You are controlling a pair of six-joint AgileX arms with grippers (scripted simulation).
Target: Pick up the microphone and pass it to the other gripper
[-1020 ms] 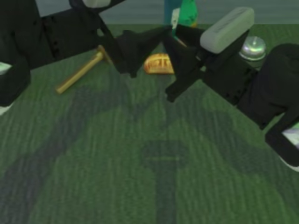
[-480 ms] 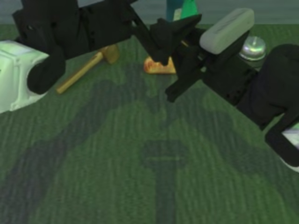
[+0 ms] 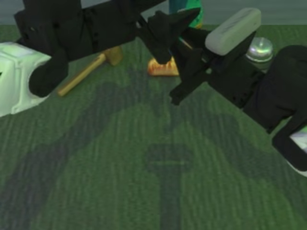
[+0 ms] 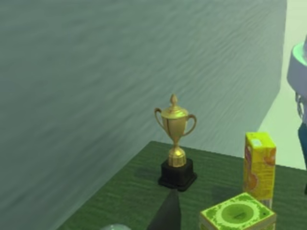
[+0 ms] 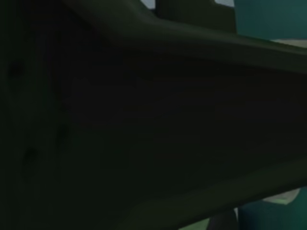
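The microphone shows only as a teal handle (image 3: pixel 176 5) at the top view's upper edge, high above the table. In the left wrist view its white-grey head (image 4: pixel 300 62) and teal handle (image 4: pixel 303 139) stand at the picture's edge. My right gripper (image 3: pixel 187 40), with a pale grey block on its wrist, reaches up to the handle from the right and appears shut on it. My left gripper (image 3: pixel 175 33) comes in from the left, open, its wedge fingers spread just beside the right one. One left finger (image 4: pixel 165 213) shows in its wrist view. The right wrist view is dark.
Lying on the green mat are a gold mallet (image 3: pixel 86 72) at back left, a bread roll (image 3: pixel 162 68) under the grippers and a silver bell (image 3: pixel 259 48) at back right. A green bottle (image 3: pixel 194 13) stands beside the microphone. A gold trophy (image 4: pixel 176 143), an orange carton (image 4: pixel 259 163) and a green box (image 4: pixel 237 218) stand farther off.
My left arm has swung in from the left and its gripper has closed in on the right gripper at the top centre. The right arm has stayed still.
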